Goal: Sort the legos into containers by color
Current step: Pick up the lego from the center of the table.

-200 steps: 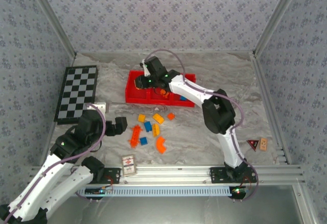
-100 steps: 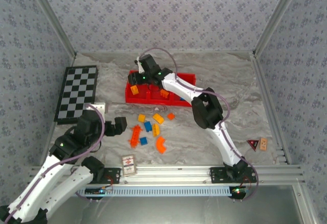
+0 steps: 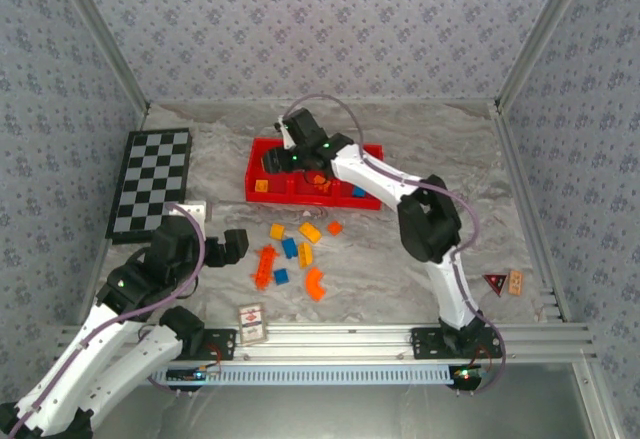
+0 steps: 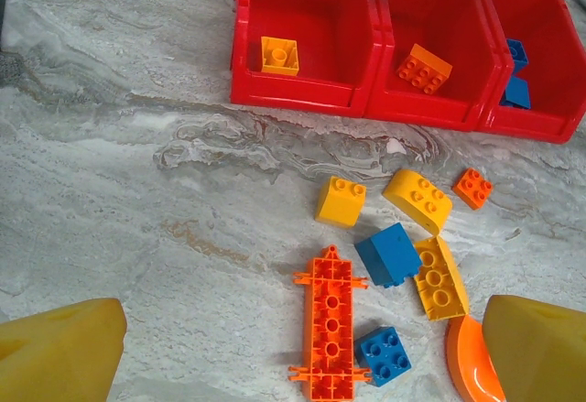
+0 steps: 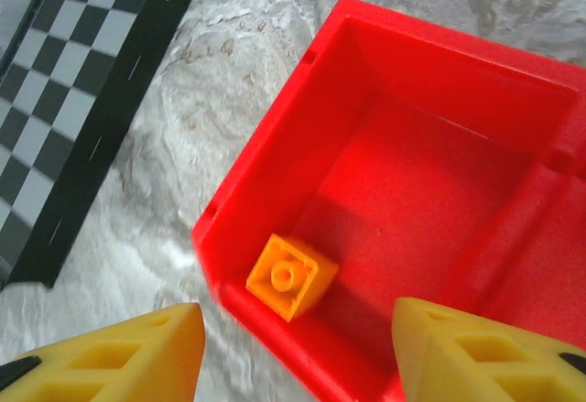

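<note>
Right gripper [image 5: 293, 329] open and empty above red tray [image 5: 265, 159]; I see yellow brick [image 5: 291, 276] lying in its near-left corner compartment. Left gripper [image 4: 302, 320] wide open, holding nothing.

The three-compartment tray [image 4: 302, 100] is showing bright red. It is holding a yellow-orange square brick [image 4: 279, 54], an orange brick [image 4: 424, 68] and two blue bricks [image 4: 515, 91]. The tabletop [image 4: 137, 201] is showing grey-white marble veining under loose yellow bricks [image 4: 341, 201], loose blue bricks [image 4: 388, 254], a long orange brick [image 4: 330, 324], a small orange brick [image 4: 472, 188] and a curved orange piece [image 4: 469, 370]. The checkerboard [image 5: 73, 100] is showing black and white squares. The walls [image 3: 320, 29] are wearing a pale grey floral print.
</note>
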Action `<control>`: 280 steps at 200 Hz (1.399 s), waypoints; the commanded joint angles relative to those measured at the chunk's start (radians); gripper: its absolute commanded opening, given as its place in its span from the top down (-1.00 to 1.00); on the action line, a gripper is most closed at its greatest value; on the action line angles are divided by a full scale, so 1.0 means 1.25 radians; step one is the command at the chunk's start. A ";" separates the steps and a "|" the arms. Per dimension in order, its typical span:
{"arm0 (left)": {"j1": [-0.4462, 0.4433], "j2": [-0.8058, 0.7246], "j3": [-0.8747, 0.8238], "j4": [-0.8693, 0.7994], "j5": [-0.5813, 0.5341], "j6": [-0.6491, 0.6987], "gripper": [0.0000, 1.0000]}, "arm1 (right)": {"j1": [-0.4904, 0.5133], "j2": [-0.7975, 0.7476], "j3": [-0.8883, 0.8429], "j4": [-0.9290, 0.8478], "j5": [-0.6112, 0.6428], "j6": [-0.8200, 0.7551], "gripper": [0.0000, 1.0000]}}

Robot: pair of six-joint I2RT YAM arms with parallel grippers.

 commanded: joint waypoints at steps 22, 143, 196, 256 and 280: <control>-0.005 0.002 0.001 -0.008 -0.006 -0.007 -1.00 | 0.013 -0.212 -0.205 -0.045 0.094 -0.042 -0.27; -0.005 0.006 0.001 -0.005 0.002 -0.006 -1.00 | 0.092 -0.351 -0.514 -0.092 0.007 0.131 -0.29; -0.005 0.003 0.001 -0.005 0.007 -0.007 -0.99 | 0.131 -0.295 -0.551 -0.050 -0.026 0.170 -0.18; -0.006 -0.006 0.000 -0.005 0.007 -0.009 -0.99 | 0.133 -0.243 -0.545 -0.050 -0.028 0.179 -0.13; -0.006 -0.005 -0.002 -0.004 0.007 -0.009 -1.00 | 0.134 -0.231 -0.541 -0.053 -0.026 0.178 -0.13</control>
